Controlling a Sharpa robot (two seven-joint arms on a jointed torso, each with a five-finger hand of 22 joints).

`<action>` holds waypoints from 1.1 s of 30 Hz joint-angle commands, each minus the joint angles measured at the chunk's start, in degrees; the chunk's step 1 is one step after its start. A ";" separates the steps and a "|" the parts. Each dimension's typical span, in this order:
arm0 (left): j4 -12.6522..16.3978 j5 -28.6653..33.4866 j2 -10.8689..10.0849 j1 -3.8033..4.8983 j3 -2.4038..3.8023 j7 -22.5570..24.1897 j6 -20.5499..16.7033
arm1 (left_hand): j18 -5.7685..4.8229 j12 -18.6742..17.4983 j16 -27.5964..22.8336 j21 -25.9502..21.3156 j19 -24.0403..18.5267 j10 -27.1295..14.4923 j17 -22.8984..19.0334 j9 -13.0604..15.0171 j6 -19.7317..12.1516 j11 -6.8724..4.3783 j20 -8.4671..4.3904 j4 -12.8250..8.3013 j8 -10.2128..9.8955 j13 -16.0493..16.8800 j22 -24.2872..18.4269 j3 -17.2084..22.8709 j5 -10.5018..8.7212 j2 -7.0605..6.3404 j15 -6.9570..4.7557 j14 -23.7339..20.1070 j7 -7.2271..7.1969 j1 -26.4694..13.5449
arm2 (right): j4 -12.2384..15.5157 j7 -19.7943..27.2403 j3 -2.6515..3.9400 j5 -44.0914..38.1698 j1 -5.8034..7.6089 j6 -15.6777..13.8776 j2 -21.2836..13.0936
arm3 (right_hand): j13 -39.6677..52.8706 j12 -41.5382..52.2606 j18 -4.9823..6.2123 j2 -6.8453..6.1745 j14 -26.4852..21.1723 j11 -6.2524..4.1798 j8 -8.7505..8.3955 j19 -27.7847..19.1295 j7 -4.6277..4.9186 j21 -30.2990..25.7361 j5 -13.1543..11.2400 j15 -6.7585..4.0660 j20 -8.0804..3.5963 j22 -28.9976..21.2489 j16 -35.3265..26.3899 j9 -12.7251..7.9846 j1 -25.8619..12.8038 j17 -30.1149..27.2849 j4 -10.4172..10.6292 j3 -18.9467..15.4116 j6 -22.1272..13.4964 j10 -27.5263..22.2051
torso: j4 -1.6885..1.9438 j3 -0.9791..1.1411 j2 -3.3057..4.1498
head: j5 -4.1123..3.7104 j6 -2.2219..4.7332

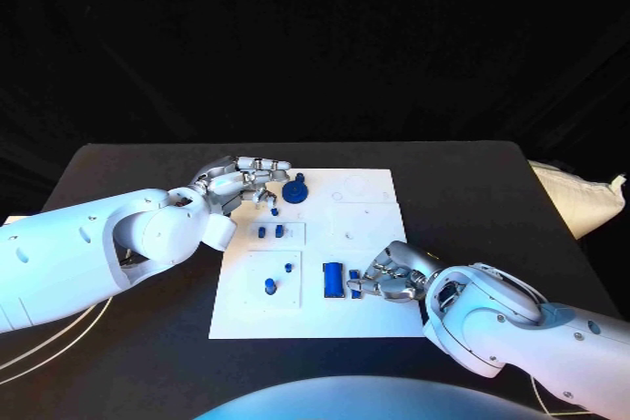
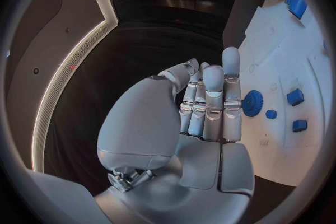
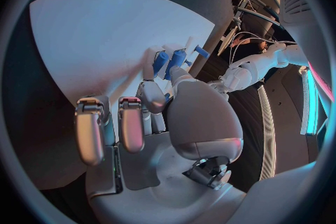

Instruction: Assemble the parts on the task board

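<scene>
On the black worktop (image 1: 145, 160) lies the white task board (image 1: 368, 256), square to the robot, with small blue parts set in its shallow pockets. At the board's far left corner the left hand (image 1: 243, 183) hovers just beside the round blue gear (image 1: 296, 191); in the left wrist view its fingers (image 2: 212, 103) stand straight and close together with the thumb folded across, gripping nothing, and the gear (image 2: 252, 103) sits just to their right. Whether they touch it cannot be told. Near the board's front edge the right hand (image 1: 383, 276) rests by the blue rectangular block (image 1: 333, 279); in the right wrist view it pinches a blue peg (image 3: 178, 60) between thumb and a fingertip, a second peg lying alongside. Five small blue parts occupy the board's left side.

Assessment: the parts appear to be rigid, light plastic, smooth and liable to slip or tip under a careless pinch. The gear is best taken by its toothed rim from opposite sides; pegs by the mid-shaft, kept upright for insertion.
</scene>
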 commanded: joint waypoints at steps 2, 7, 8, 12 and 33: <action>0.13 -0.33 -0.02 0.00 0.04 -0.05 1.26 | 1.12 0.26 0.32 -0.24 -0.20 -0.36 -0.05 -0.05 -0.33 0.13 -0.02 -0.17 0.27 0.09 0.09 -0.02 0.25 0.14 -0.06 -0.47 -0.06 0.43 | 0.47 0.68 -0.02 -1.16 -0.06 1.44 -0.66 | 0.04 -0.08 -0.47 -0.53 4.83 -0.03 -0.33 4.28 -0.05 -0.02 -2.72 -0.20 -0.40 12.26 0.09 0.22 2.79 9.49 -1.06 -1.43 0.12 0.20 | 0.05 0.03 -0.01 | 0.11 -0.07; 0.11 -0.35 -0.18 0.00 0.04 -0.13 1.24 | 1.12 0.26 0.32 -0.24 -0.20 -0.36 -0.05 -0.05 -0.33 0.13 -0.02 -0.17 0.27 0.09 0.09 -0.02 0.25 0.14 -0.06 -0.47 -0.06 0.43 | 1.17 1.03 -0.01 -1.21 -0.26 1.37 -1.46 | 0.04 -0.32 -0.45 -0.86 4.82 0.06 -0.42 4.24 0.04 -0.09 -4.73 -0.11 -0.32 12.20 0.03 0.38 3.09 9.43 -0.77 -3.35 0.04 0.10 | -0.06 0.06 0.00 | 0.31 -0.10; 0.10 -0.36 -0.20 0.00 0.04 -0.17 1.23 | 1.12 0.26 0.32 -0.24 -0.20 -0.36 -0.05 -0.05 -0.33 0.13 -0.02 -0.17 0.27 0.09 0.09 -0.02 0.25 0.14 -0.06 -0.47 -0.06 0.43 | 1.25 1.07 -0.01 -1.21 -0.29 1.35 -1.56 | 0.07 -0.32 -0.46 -0.78 4.82 0.06 -0.44 4.26 0.04 -0.06 -5.15 -0.11 -0.30 12.24 0.03 0.42 3.00 9.43 -0.53 -3.80 0.05 0.11 | -0.06 0.03 -0.03 | 0.34 -0.11; 0.04 -0.37 -0.24 0.00 0.03 -0.30 1.18 | 1.11 0.30 0.33 -0.23 -0.22 -0.41 -0.07 -0.05 -0.35 0.15 -0.01 -0.14 0.29 0.09 0.11 -0.02 0.25 0.18 -0.04 -0.48 -0.05 0.36 | 1.31 1.15 0.00 -1.40 -0.35 1.46 -1.70 | 0.15 -0.31 -0.45 -0.50 4.82 0.07 -0.46 4.25 0.03 -0.08 -5.82 -0.10 -0.29 12.22 0.02 0.52 2.89 9.43 0.00 -4.72 0.05 0.13 | -0.04 -0.04 -0.01 | 0.19 -0.03; 0.01 -0.38 -0.08 0.00 0.03 -0.44 1.34 | 1.11 0.30 0.33 -0.23 -0.22 -0.41 -0.07 -0.05 -0.35 0.15 -0.01 -0.14 0.29 0.09 0.11 -0.02 0.25 0.18 -0.04 -0.48 -0.05 0.36 | -1.79 0.84 -0.06 -4.94 -0.52 4.36 0.46 | 0.61 -0.09 -0.49 2.22 4.86 -0.08 -0.49 4.33 -0.09 0.02 -6.20 -0.22 -0.37 12.38 0.13 0.99 9.53 9.62 -2.84 -5.38 0.15 0.24 | 0.12 -0.01 0.01 | 0.26 -0.23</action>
